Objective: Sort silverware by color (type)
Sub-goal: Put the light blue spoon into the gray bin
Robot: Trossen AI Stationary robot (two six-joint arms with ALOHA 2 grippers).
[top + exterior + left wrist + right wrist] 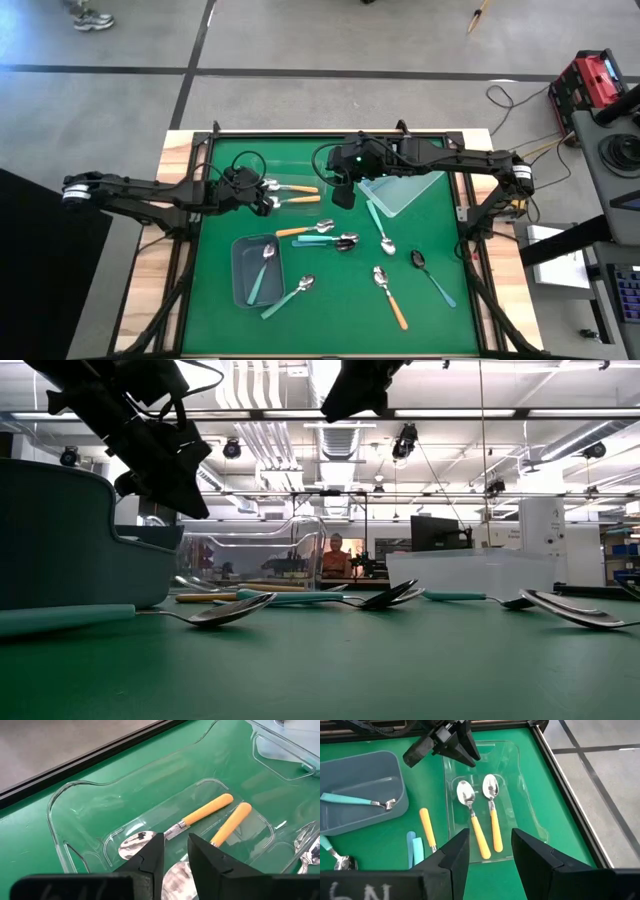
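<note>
A clear bin (262, 172), grey bin (243, 268) and second clear bin (405, 189) sit on green table (440, 320).

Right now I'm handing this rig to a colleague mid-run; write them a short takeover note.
Left end effector: open, empty, over the clear bin. Right end effector: open, empty, hovering mid-table.
Done: two orange spoons lie in the clear bin; one teal spoon lies in the grey bin.
Left: the loose spoons on the green mat, orange and teal; a second clear bin holds nothing that shows.
</note>
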